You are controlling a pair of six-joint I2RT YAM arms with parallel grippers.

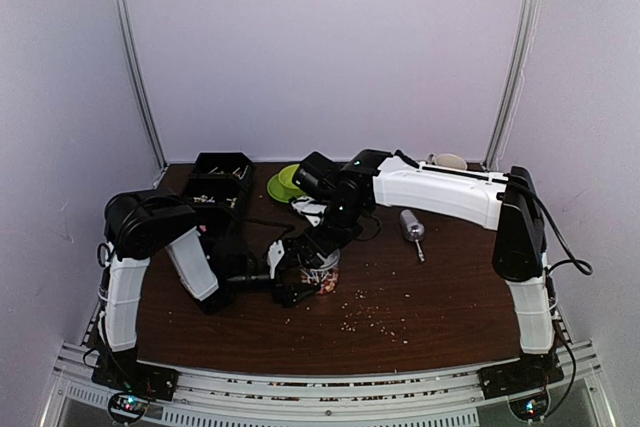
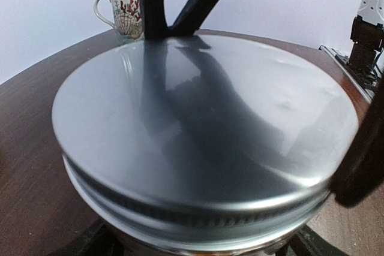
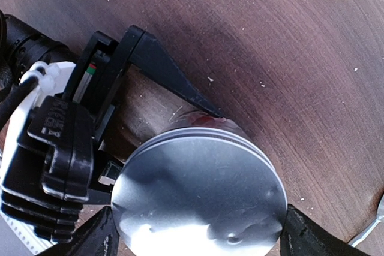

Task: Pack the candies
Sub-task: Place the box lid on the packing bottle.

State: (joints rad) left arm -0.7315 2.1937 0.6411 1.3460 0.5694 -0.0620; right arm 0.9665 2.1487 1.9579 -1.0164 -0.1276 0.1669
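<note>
Closing step, I judge: the candies (image 1: 325, 283) sit inside the jar (image 3: 207, 123); left gripper (image 1: 303, 280) clamps the jar below its lid (image 3: 198, 196); right gripper (image 3: 201, 235) pinches the lid's rim; next I need a steady twist to seat it.

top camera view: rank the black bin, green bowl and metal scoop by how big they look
1. black bin
2. green bowl, partly hidden by the right arm
3. metal scoop, smallest

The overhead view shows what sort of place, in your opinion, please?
Probably a robot test booth: plain white walls, metal corner posts, and a left arm and right arm mounted on a brown table.
</note>
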